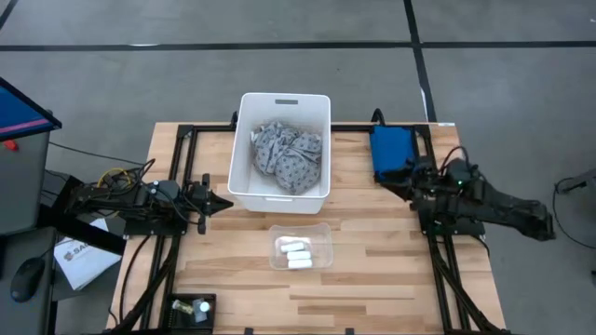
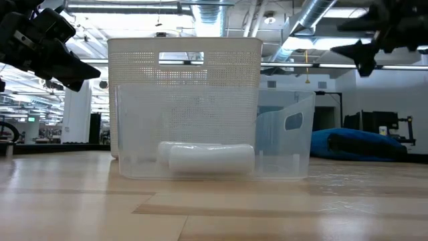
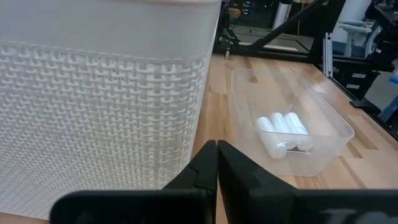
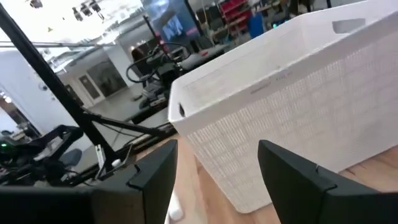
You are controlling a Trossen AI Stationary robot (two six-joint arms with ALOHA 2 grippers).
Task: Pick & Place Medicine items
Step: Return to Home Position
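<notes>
Three white finger-sized medicine cylinders (image 1: 295, 254) lie side by side on the floor of a small clear tray (image 1: 322, 251) at the table's middle; they also show in the left wrist view (image 3: 283, 129) and the low view (image 2: 210, 158). My left gripper (image 1: 226, 202) hovers shut left of the white bin (image 1: 244, 149), touching nothing. My right gripper (image 1: 384, 178) is open, raised right of the bin beside the blue pouch (image 1: 390, 149), and holds nothing.
The white bin holds a crumpled grey patterned cloth (image 1: 289, 154). The blue padded pouch lies at the table's far right. A small black box with tiny bottles (image 1: 193, 308) sits at the near left corner. Bare wood lies near the tray's front.
</notes>
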